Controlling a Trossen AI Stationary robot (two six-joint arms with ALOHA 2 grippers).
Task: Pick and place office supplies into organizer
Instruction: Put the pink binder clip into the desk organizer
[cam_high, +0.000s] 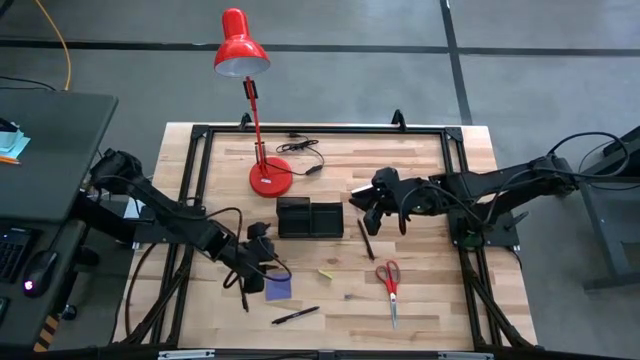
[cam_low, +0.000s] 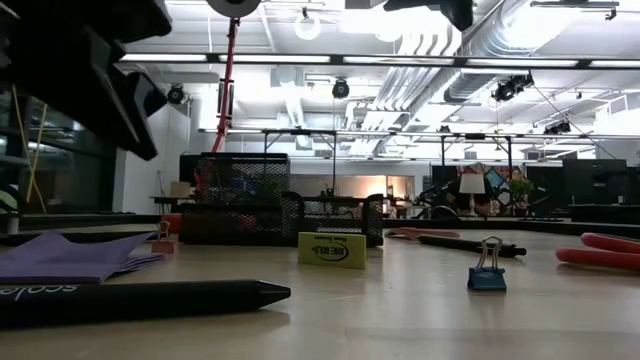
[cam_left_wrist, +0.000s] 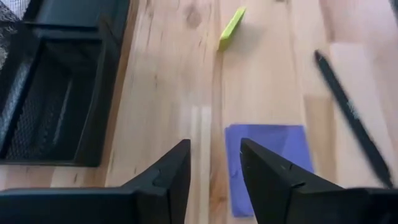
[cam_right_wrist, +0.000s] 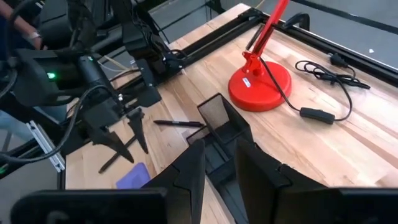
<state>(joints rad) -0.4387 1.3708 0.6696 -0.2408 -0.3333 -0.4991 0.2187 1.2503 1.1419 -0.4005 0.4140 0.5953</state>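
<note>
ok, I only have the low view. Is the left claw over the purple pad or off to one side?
Observer: Over its edge. The left claw hangs above the purple note pad, fingers apart, nothing held.
Operator: Right claw?
Observer: The right claw hovers just right of the black organizer, open and empty.
Operator: Scissors?
Observer: The red-handled scissors lie flat on the right arm's side, apart from the organizer.

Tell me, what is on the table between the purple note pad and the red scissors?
In the high view, a small yellow eraser lies on the wood between the purple note pad and the red scissors.
</note>
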